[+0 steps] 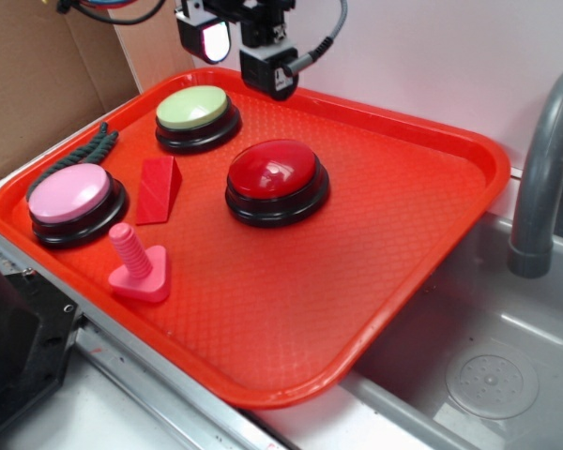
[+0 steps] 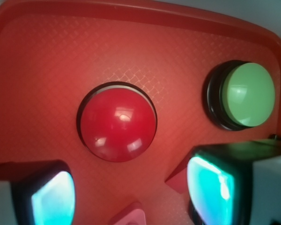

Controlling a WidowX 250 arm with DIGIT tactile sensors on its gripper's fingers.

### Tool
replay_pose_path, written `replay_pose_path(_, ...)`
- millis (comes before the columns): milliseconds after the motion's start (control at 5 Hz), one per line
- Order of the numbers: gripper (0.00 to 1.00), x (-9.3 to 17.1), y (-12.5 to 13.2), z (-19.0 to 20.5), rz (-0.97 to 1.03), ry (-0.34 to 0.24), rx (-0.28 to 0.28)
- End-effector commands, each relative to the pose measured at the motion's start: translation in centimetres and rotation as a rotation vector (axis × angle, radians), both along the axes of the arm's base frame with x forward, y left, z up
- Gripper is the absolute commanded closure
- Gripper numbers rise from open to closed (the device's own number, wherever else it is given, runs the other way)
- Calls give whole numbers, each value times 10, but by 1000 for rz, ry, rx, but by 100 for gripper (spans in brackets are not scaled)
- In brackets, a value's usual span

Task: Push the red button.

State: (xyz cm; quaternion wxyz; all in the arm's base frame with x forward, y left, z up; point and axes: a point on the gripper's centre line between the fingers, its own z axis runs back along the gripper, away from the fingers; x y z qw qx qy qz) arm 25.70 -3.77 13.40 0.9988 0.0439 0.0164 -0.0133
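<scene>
the red button (image 1: 277, 173) (image 2: 118, 123) is sitting mid-tray on the orange tray (image 1: 375, 281), right of a green button (image 1: 194, 109) and red wedge (image 1: 159, 187). the gripper (image 2: 131, 194) is hovering above the tray's far edge, fingers spread apart, touching nothing.

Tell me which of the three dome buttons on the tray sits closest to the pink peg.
The pink button, at the tray's left corner, just behind the peg. The green button and the red button both lie farther back.
</scene>
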Motion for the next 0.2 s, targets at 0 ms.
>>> replay_pose_path(0,0,11,-6,30,-26,-45,-22)
